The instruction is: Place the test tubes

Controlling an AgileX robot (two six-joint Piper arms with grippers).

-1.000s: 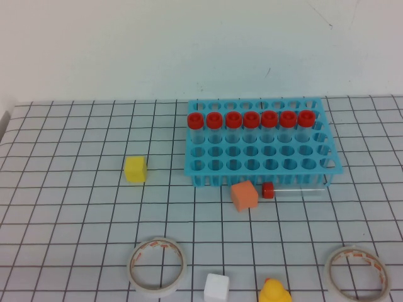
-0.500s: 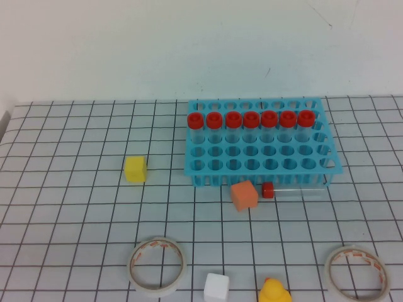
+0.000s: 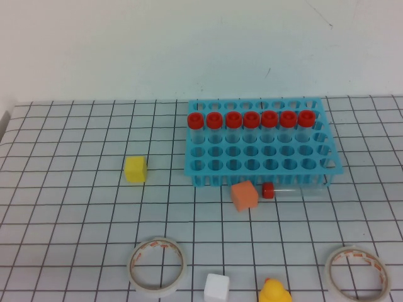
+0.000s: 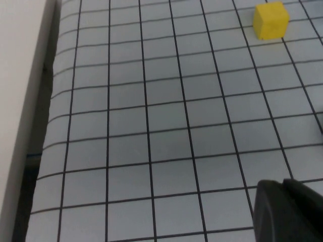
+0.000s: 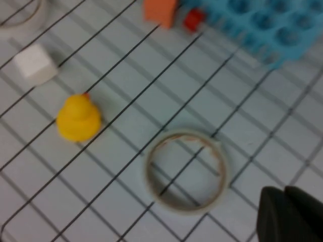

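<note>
- Rack (image 3: 261, 173) right of centre, tubes (image 3: 251, 119) standing in a rear row.
- Below it: lying tube (image 3: 293, 190), block (image 3: 244, 195) just left.
- Cube (image 3: 135, 169) left of centre.
- Bottom edge, left to right: tape roll (image 3: 157, 266), small cube (image 3: 216, 287), duck (image 3: 274, 292), second tape roll (image 3: 357, 272).

Right gripper (image 5: 285, 201) closed, near tape ring (image 5: 185, 170); yellow duck (image 5: 78, 118), white cube (image 5: 34, 64), orange cube (image 5: 160, 11), blue rack (image 5: 272, 25)

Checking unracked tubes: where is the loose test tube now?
High view: the test tube lies flat right of centre, along the blue rack's near edge, cap by the orange cube. Left gripper and right gripper sit shut, outside that view.
</note>
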